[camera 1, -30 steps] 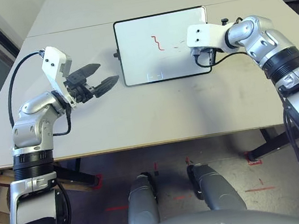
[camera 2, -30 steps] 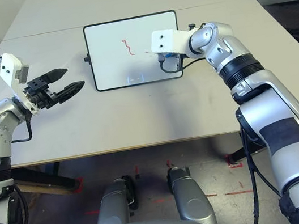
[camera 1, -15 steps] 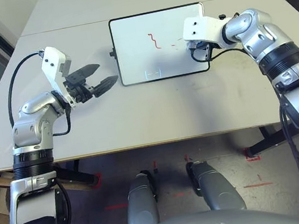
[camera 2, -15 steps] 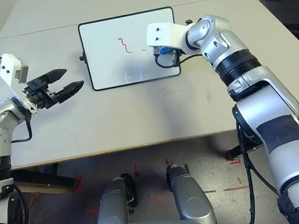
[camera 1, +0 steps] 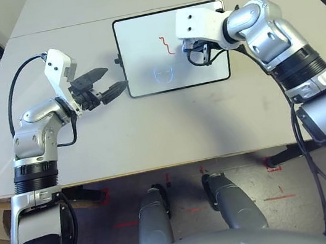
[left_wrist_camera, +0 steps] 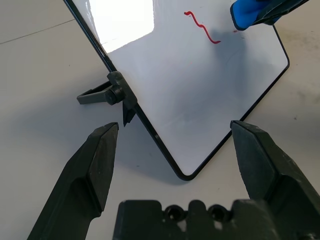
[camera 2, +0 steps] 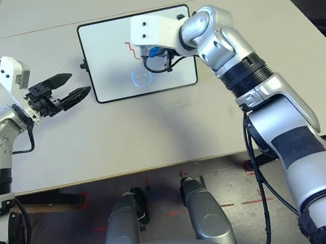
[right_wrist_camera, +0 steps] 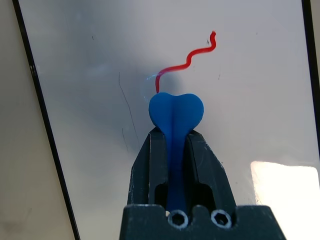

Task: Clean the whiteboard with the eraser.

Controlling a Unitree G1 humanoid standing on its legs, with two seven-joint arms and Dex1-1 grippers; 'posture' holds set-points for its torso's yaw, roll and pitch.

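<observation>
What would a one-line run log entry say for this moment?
right gripper: shut on eraser, at red squiggle on whiteboard | left gripper: open, empty, beside board

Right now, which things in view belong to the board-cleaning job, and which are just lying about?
In the job:
- whiteboard, red squiggle left on it
- eraser, clamped in the right gripper

Not in use:
- left gripper, open beside the board
- table

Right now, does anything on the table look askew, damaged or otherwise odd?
Nothing stands out. The board is propped up and intact with one red squiggle on it. The right claw is shut on the eraser beside that squiggle; the left claw is open.
</observation>
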